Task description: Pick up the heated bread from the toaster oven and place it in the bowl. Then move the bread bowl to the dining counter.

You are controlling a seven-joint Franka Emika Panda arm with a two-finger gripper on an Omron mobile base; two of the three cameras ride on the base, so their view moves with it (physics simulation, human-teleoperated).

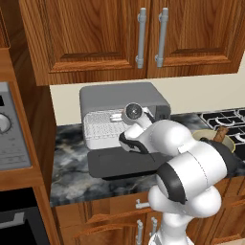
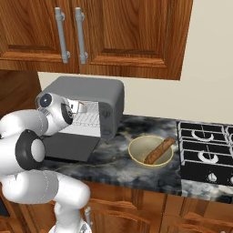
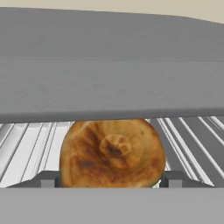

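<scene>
wood cabinets (image 1: 129, 38) | cream wall (image 2: 209, 82) | marbled counter (image 2: 136, 170) | stove (image 2: 207, 152)

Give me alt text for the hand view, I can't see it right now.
A round, browned bread sits on the wire rack inside the toaster oven, straight ahead of the camera. The gripper has one dark fingertip on each side of the bread, jaws open around it; contact cannot be told.

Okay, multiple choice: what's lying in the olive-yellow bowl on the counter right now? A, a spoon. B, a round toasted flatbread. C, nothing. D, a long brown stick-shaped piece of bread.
D: in the right base view a long brown bread stick lies across the bowl, one end resting over its rim; the round toasted bread sits on the toaster oven rack.
</scene>
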